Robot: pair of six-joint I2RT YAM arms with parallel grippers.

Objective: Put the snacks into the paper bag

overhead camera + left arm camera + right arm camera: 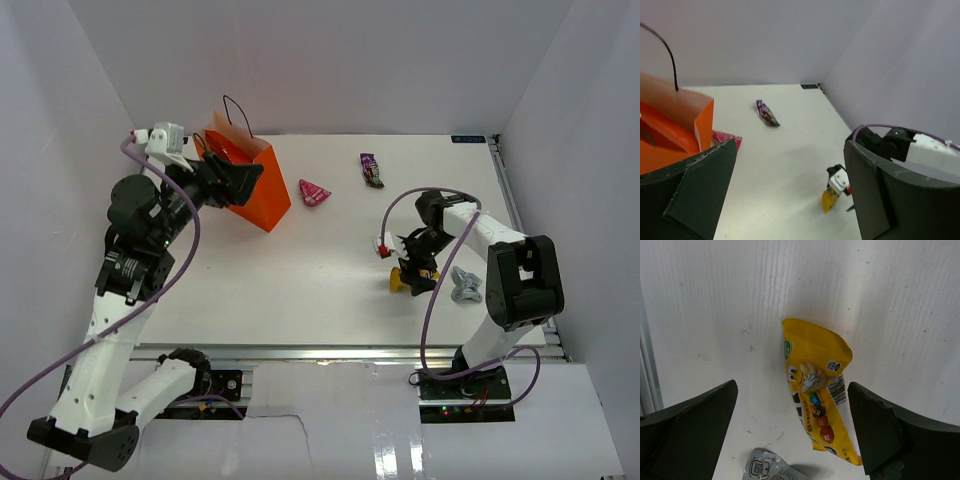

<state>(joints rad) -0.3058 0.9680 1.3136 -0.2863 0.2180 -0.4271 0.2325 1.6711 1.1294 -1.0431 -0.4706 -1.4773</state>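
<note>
The step in hand appears to be the pick-up of the yellow sweet (816,390), which lies flat on the surface (320,300) at about 4 o'clock from its centre, directly under the right claw (791,390). This claw stands wide, one finger at 9 o'clock and one at 3 o'clock of the packet, and holds nothing. The packet's long axis runs roughly from 12 to 5 o'clock in the wrist view, so the fingers should close across its narrow width. Centre the claw over the packet's middle before descending. Keep clear of the silver-grey sweet (769,469) at 7 o'clock. Close gently, since a crinkly wrapper is likely to slip. The paper bag (258,195) stands upright at 10 o'clock. The left claw (790,145) is beside the bag's mouth, wide and holding nothing.
</note>
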